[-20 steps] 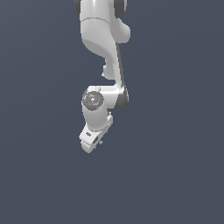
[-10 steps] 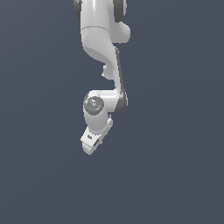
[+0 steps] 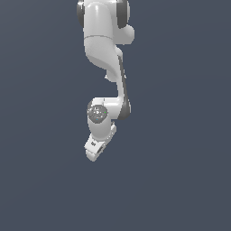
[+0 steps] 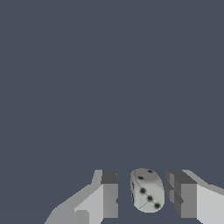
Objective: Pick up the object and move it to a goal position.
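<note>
Two fingers [image 4: 109, 194] are seen spread either side of the die [image 4: 147, 190], at the lower middle of the wrist frame, with gaps on both sides; the die is judged light, rigid, smooth-cornered; flat opposite faces are best pinched.

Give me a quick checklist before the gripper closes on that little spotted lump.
1. Object between the fingers: ok, wrist view.
2. Gripper open: ok, gaps show on both sides of the object.
3. Object centred in the gap: ok, roughly.
4. Finger depth around the object: cannot tell.
5. Object seen in the exterior view: not ok, hidden by the gripper.
6. Goal position visible: not ok, no marker in either view.
</note>
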You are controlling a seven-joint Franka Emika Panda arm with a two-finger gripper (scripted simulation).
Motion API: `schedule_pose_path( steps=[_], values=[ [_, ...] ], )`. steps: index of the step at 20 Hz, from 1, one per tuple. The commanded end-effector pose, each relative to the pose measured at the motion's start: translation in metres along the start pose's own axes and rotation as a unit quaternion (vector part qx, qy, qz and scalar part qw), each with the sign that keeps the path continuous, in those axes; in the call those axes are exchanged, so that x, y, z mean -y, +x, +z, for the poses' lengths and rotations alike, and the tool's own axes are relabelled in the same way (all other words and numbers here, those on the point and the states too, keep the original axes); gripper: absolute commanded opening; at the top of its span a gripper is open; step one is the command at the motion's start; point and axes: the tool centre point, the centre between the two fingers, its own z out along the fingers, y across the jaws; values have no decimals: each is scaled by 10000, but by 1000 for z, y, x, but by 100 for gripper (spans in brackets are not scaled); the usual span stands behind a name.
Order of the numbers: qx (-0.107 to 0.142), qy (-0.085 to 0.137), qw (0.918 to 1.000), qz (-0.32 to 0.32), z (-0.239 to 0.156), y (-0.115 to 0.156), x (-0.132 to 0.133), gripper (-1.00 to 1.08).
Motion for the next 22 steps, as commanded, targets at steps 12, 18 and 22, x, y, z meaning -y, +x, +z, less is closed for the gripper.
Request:
schedule_pose_path(
  steps=[12, 18, 22],
  values=[
    [0, 0, 10000, 1, -2, 0, 0, -100],
    [0, 0, 10000, 1, -21, -3, 2, -100],
    [2, -1, 10000, -2, -45, -7, 4, -100]
  ],
)
